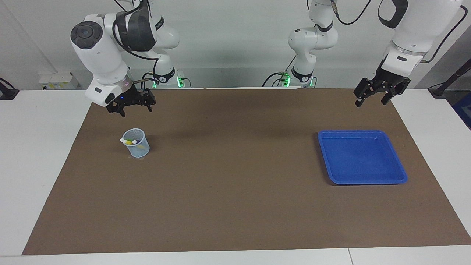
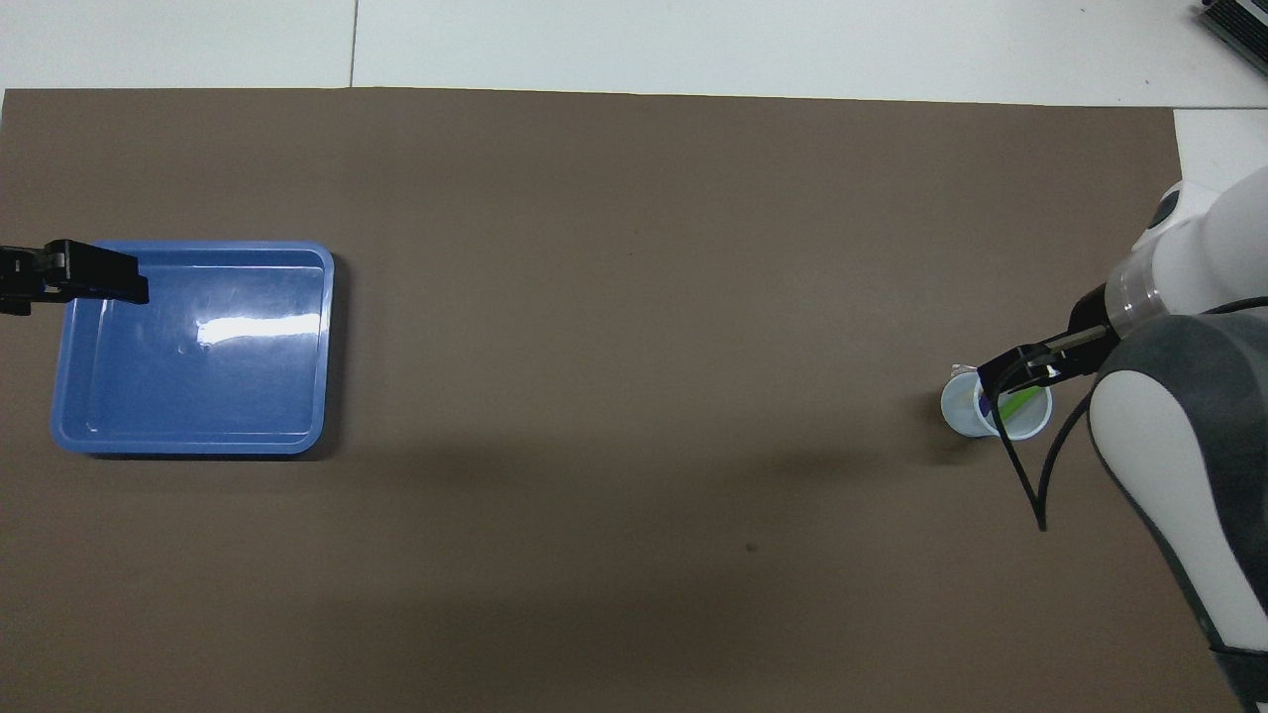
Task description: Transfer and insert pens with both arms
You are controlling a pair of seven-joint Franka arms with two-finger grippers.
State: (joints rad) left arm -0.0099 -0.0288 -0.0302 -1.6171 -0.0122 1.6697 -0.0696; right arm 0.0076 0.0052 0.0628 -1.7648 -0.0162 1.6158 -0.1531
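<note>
A pale blue plastic cup [image 1: 136, 144] stands on the brown mat toward the right arm's end of the table. The pens stand in it: a yellow pen [image 1: 129, 141] with whitish ends shows in the facing view, and a green pen [image 2: 1022, 403] and a purple pen [image 2: 981, 400] show in the overhead view. My right gripper [image 1: 135, 109] hangs open and empty above the cup, clear of it; in the overhead view it [image 2: 1018, 374] covers the cup's rim [image 2: 959, 404]. My left gripper [image 1: 372, 101] is open and empty, raised over the edge of the blue tray [image 1: 399, 176].
The blue tray [image 2: 188, 441] is empty and lies toward the left arm's end of the table. The brown mat [image 1: 235, 191] covers most of the white table. Two smaller arm bases with green lights stand at the robots' edge.
</note>
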